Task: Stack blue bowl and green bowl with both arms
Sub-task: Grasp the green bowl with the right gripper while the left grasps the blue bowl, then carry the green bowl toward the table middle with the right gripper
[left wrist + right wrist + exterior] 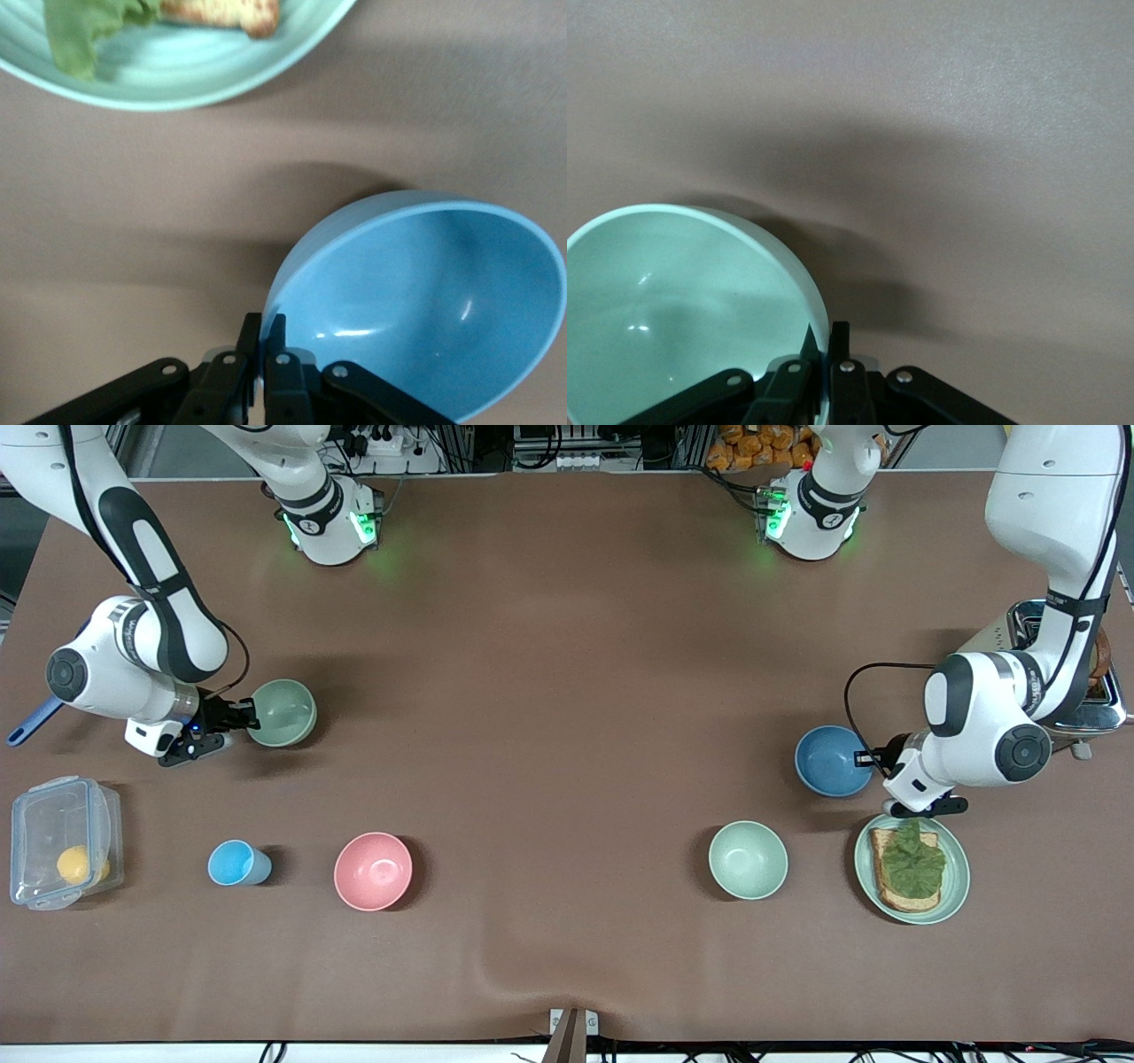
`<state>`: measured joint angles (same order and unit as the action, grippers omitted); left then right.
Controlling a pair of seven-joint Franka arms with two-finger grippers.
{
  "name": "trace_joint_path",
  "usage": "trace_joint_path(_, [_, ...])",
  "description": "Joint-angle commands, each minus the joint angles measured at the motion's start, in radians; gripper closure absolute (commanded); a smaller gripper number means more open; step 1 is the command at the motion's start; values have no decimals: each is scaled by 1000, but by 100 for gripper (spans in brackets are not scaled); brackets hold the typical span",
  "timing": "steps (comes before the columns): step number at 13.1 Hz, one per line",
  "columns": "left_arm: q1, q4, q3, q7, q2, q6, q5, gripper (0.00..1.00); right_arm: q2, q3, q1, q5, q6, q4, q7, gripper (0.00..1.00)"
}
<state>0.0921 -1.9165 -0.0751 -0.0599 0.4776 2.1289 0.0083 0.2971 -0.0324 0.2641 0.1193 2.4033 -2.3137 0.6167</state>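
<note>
The green bowl (283, 712), pale sage, is at the right arm's end of the table. My right gripper (244, 716) is shut on its rim, one finger inside and one outside; the right wrist view shows this grip (824, 332) on the bowl (682, 301). The blue bowl (831, 760) is at the left arm's end of the table. My left gripper (866, 760) is shut on its rim; in the left wrist view the gripper (263, 320) pinches the bowl's (425, 301) edge, and the bowl looks tilted.
A mintier green bowl (749, 859) and a green plate (955, 886) with toast and lettuce lie nearer the front camera than the blue bowl. A pink bowl (373, 871), a small blue cup (235, 863) and a clear lidded box (62, 855) lie nearer than the green bowl. A toaster (1028, 624) stands beside the left arm.
</note>
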Motion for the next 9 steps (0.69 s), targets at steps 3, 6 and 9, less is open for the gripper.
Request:
trace_joint_path(3, [1, 94, -44, 12, -91, -84, 4, 100, -56, -20, -46, 138, -134, 10, -108, 100])
trace_joint_path(6, [-2, 229, -80, 0, -96, -197, 5, 100, -125, -20, -150, 138, -232, 25, -406, 100])
trace_joint_path(9, [3, 309, -97, -14, -108, -274, 5, 100, -156, -29, -216, 148, -253, 25, -558, 100])
